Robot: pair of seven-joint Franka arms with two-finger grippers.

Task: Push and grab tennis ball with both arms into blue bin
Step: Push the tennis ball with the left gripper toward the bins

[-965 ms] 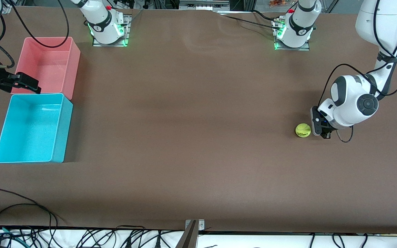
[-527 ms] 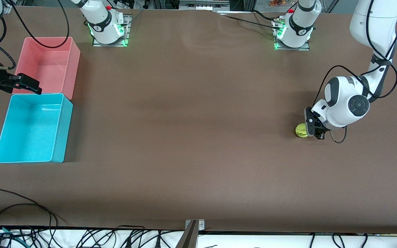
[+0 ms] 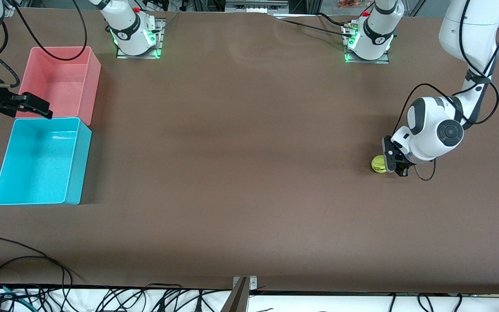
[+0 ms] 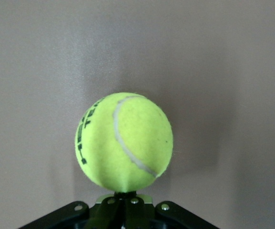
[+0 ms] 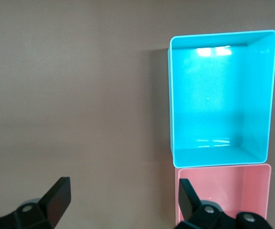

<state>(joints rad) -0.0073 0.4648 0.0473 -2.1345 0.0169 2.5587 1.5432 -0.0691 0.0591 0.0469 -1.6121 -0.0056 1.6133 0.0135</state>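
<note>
The tennis ball [image 3: 378, 164] rests on the brown table [image 3: 241, 173] toward the left arm's end, well apart from the blue bin [image 3: 41, 161]. The left gripper [image 3: 394, 167], fingers pressed together and holding nothing, touches the ball's side. The right gripper [image 3: 33, 105] waits spread wide over the seam between the blue bin and the pink bin [image 3: 61, 82].
</note>
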